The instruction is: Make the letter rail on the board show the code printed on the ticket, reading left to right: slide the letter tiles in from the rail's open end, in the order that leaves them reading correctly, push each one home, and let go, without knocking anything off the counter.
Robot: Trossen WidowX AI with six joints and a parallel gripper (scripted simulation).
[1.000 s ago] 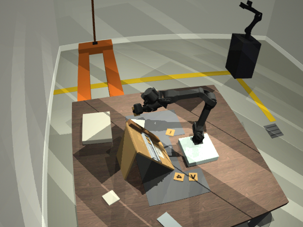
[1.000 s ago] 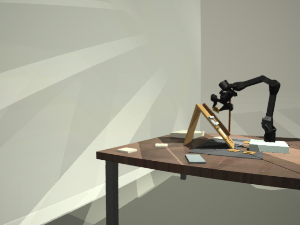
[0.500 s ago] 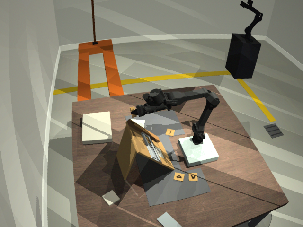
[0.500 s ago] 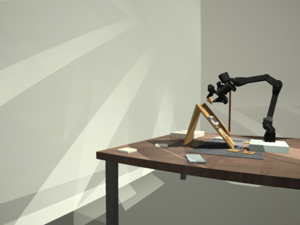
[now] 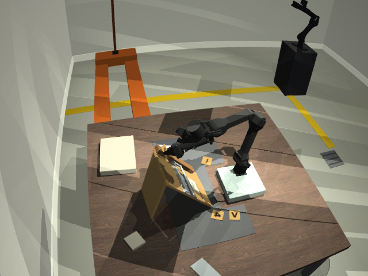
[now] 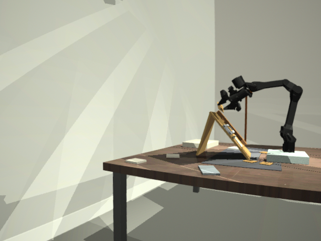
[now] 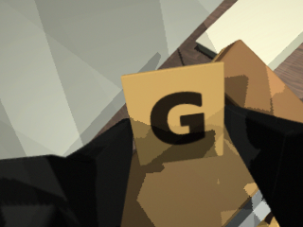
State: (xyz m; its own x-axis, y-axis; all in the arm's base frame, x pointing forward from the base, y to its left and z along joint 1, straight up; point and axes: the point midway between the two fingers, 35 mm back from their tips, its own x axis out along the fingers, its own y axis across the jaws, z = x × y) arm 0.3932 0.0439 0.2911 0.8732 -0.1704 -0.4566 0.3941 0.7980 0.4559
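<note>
Pincer (image 5: 168,152) (image 6: 220,104) (image 7: 177,119) clamped on G tile (image 6: 220,106) (image 7: 172,113), carrying it up by top of slanted board (image 5: 154,178) (image 6: 204,134). Delivery step, looks like, tile not yet home. Next: line tile up with rail (image 5: 184,179) (image 6: 228,128) at its open end, slide in, push home, let go. Order needs ticket code, unreadable from here. J tile (image 5: 206,161), 4 tile (image 5: 217,214) (image 6: 250,160) and V tile (image 5: 234,215) (image 6: 266,163) waiting down on bench (image 5: 291,225) (image 6: 160,173).

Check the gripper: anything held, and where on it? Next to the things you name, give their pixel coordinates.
Yes, the G tile (image 6: 220,106) (image 7: 172,113). The gripper (image 5: 168,153) (image 6: 221,106) (image 7: 177,119) has it by two opposite side edges, letter face uncovered.
</note>
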